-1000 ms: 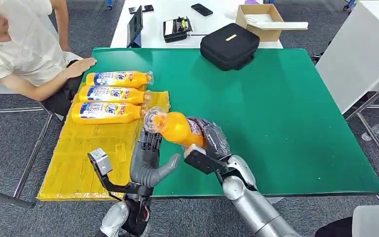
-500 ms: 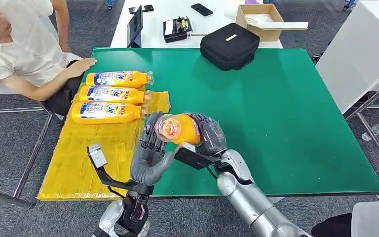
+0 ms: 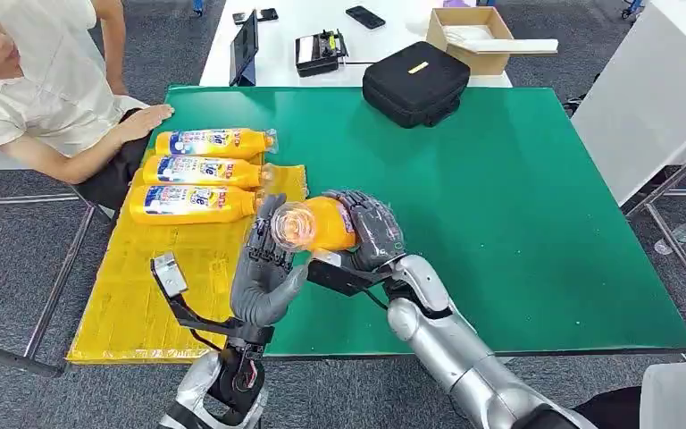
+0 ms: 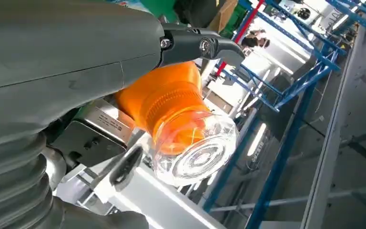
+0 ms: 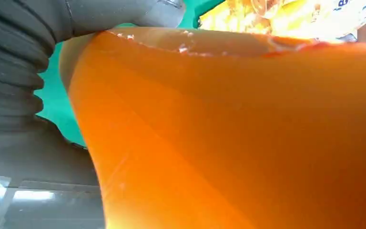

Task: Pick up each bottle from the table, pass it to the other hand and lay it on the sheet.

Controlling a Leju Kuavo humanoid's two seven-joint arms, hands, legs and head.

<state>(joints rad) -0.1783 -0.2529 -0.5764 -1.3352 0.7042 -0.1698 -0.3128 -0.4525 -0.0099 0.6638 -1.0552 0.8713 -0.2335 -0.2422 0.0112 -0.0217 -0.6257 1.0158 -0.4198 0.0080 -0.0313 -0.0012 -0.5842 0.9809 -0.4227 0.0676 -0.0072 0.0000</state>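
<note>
Grey carpet floor, white desk behind, chair legs

Head view: high, looking forward and down over green table. Both wrist views: very close behind own hands, sharing orange clear-capped plastic bottle with head view.

— How's the light?
— Bright and even from overhead; the green counter is sharp with soft shadows.
— And the wrist views?
— The bottle is a blurred orange mass up close; ceiling lights glare white beyond its clear cap.
</note>
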